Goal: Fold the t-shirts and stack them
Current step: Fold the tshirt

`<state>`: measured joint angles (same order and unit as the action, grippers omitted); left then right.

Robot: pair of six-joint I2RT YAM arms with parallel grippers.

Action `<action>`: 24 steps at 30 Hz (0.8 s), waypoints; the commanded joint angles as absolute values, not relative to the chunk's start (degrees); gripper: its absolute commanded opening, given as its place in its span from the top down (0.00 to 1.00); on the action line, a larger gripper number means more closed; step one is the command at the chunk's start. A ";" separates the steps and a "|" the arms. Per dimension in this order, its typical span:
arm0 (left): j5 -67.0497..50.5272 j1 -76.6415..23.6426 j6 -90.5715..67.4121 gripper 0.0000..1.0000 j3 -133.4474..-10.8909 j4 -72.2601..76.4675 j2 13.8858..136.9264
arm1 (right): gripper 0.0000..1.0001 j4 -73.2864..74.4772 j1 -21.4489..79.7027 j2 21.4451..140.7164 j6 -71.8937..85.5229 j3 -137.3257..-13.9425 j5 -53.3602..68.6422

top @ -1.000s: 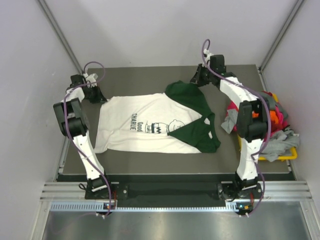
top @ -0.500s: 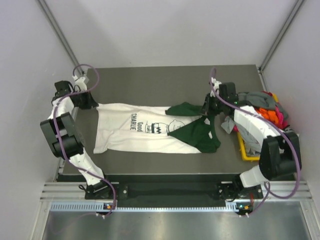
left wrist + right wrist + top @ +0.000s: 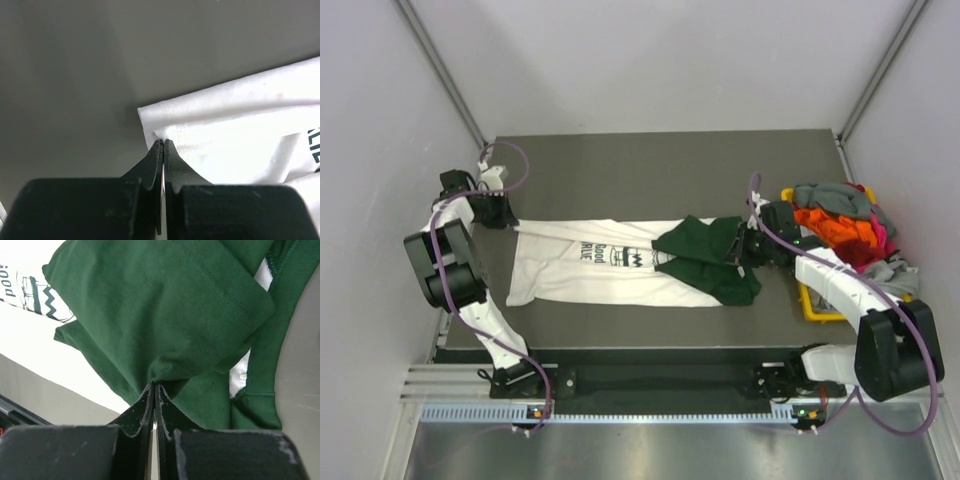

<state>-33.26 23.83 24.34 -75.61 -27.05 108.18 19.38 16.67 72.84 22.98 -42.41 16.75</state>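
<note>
A white t-shirt [image 3: 605, 278] with black cartoon print and dark green sleeves lies stretched left to right across the table, its far part folded over toward the near side. My left gripper [image 3: 507, 215] is shut on the white hem corner [image 3: 150, 112] at the shirt's left end; the left wrist view shows its tips [image 3: 163, 143] pinching the cloth. My right gripper [image 3: 745, 246] is shut on the dark green sleeve cloth [image 3: 165, 305] at the right end, with its tips [image 3: 154, 386] pinched on a bunched fold.
The dark grey table [image 3: 650, 170] has white walls behind and at both sides. At its right edge a yellow bin [image 3: 809, 301] holds a heap of other t-shirts [image 3: 840, 222] in grey, orange, red and pink, just beyond my right arm.
Both grippers have come toward the near side, carrying the shirt's far edge with them. The shirt has gone from spread wide to a narrower folded strip, the green sleeve now over the print.
</note>
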 commanded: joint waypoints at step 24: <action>-27.54 18.57 34.28 0.37 -74.88 -29.89 97.71 | 0.25 24.36 12.75 80.73 19.43 -59.84 1.65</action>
<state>-35.16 25.74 35.51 -76.66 -35.99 97.10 26.52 15.22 74.61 22.98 -55.35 3.11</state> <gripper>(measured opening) 0.678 0.755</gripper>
